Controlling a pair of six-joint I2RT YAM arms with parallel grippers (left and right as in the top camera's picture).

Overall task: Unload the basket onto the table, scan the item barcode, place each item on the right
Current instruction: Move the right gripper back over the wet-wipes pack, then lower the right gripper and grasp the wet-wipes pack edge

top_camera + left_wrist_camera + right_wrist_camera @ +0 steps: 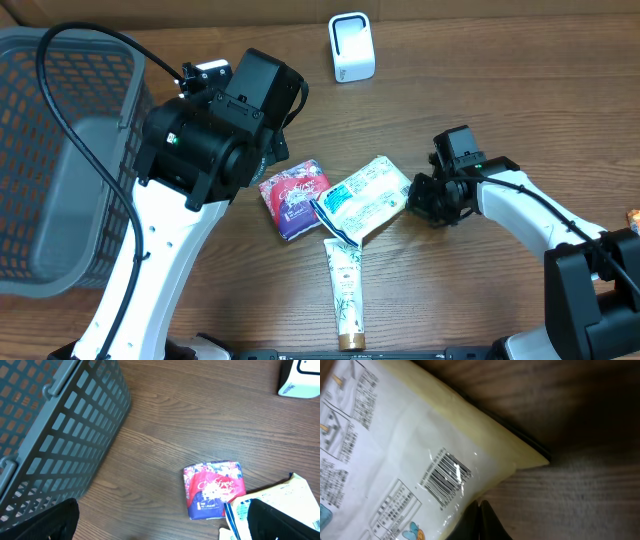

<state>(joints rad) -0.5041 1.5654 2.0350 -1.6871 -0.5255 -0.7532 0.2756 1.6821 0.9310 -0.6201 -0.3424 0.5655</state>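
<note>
1. Right pincer point(418, 196): jaws closed tight, tips meeting at the lower edge of the pouch point(395, 460) in the right wrist view. Whether any film is nipped between them cannot be told.
2. Left pincer point(165, 512): jaws spread wide, one finger at each lower corner of the left wrist view, nothing between them. It hangs over bare worktop point(500, 100), above and left of the red packet point(214, 489).
3. Pouch point(365, 198): pale yellow and white, lying flat on the worktop at centre of the overhead frame, printed side up. Its right corner points at the right pincer.
4. Barcode point(445, 477): on the pouch face, centre of the right wrist view, tilted, with a glare streak across the bars.
5. Red packet point(293, 197): just left of the pouch, touching or slightly under its edge.
6. Tube point(345, 290): below the pouch, lengthwise toward the lower frame edge, its top end under the pouch's blue corner.
7. White scanner-like unit point(351, 47): upright at upper centre, well apart from the pouch.
8. Grey basket point(30, 265): far left of the frame.
</note>
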